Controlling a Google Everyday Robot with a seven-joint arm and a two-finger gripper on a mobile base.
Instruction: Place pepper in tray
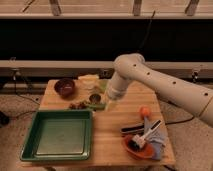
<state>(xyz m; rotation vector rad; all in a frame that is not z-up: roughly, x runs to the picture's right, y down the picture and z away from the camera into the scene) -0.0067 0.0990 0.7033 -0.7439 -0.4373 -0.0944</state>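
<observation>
The pepper (96, 105) is by the tray's far right corner, right at the gripper (108, 104), which hangs at the arm's (150, 80) lower end over the table's middle; whether it grips the pepper or not cannot be told. Just beyond the pepper stands a metal cup (94, 97), and dark bits (77, 105) lie to its left. The green tray (57, 135) fills the table's near left. A dark bowl (64, 87) sits far left, with a pale block (88, 81) beside it. To the right rests an orange ball (145, 111), and nearer, an orange bowl (136, 148) holding utensils.
</observation>
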